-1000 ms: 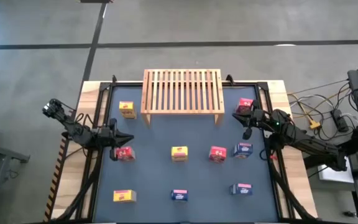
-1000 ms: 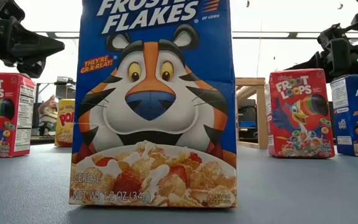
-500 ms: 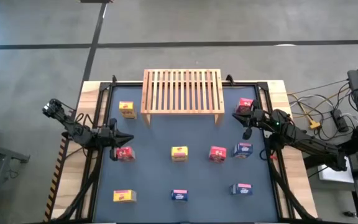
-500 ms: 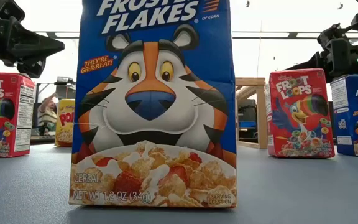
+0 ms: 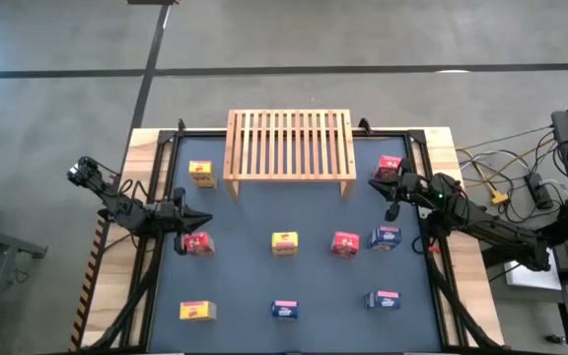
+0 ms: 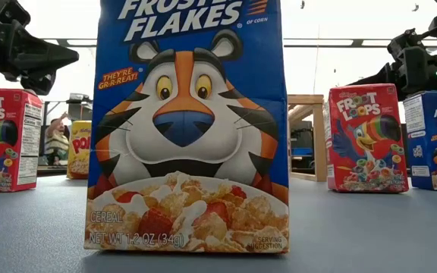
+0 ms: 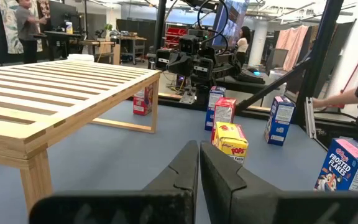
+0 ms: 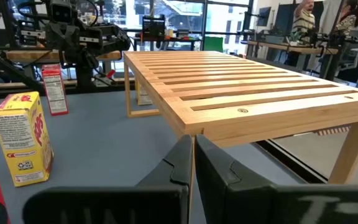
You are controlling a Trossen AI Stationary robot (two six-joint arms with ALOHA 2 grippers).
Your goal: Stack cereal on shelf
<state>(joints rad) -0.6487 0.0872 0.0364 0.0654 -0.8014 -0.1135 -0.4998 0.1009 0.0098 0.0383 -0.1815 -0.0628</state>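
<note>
Both claws shut and empty, nine cereal boxes on the tabletop, shelf bare.

The left claw (image 5: 205, 220) hovers at the tabletop's (image 5: 254, 286) left side, fingers pressed together, just beside a red box (image 5: 198, 244). The right claw (image 5: 380, 181) hovers at the right side, fingers likewise closed on nothing, beside another red box (image 5: 390, 166). The slatted wooden shelf (image 5: 290, 144) stands at the far edge with nothing on it. Yellow, blue and red cereal boxes stand scattered in front of it and at its sides, one blue box (image 6: 188, 125) closest to the low camera.
</note>
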